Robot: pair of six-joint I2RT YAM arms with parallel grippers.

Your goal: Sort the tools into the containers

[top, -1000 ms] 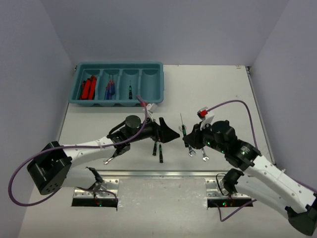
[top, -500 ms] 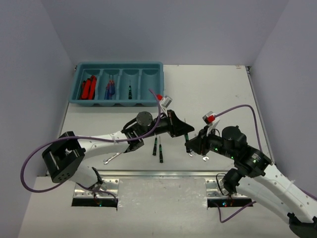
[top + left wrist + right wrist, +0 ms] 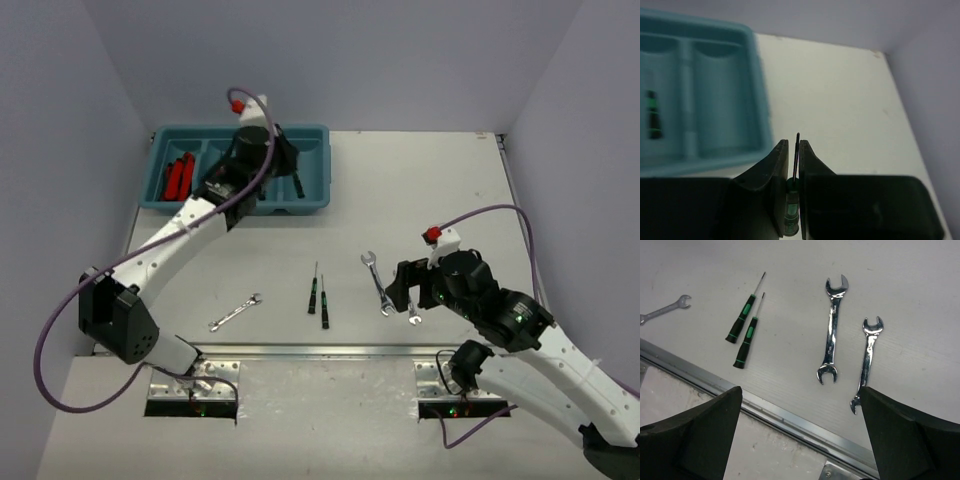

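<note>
**A:** what's the room like?

**B:** plain white table [image 3: 440, 190], pale lavender walls [image 3: 330, 60] at the back and both sides, metal strip [image 3: 300, 350] along the near edge. light's soft and even, shadows are faint.

The whole desk [image 3: 430, 190] is viewed from high above and behind the arms. The tray [image 3: 762, 110] is seen closely from the left wrist; the wrenches [image 3: 831, 335], shared with overhead, from the right wrist, looking down.

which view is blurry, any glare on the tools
Left wrist: the teal plastic tray is out of focus, the gripped thin green-handled screwdriver sharper. Right wrist: sharp, bright glare on the longer silver wrench. Top external: evenly lit.
</note>
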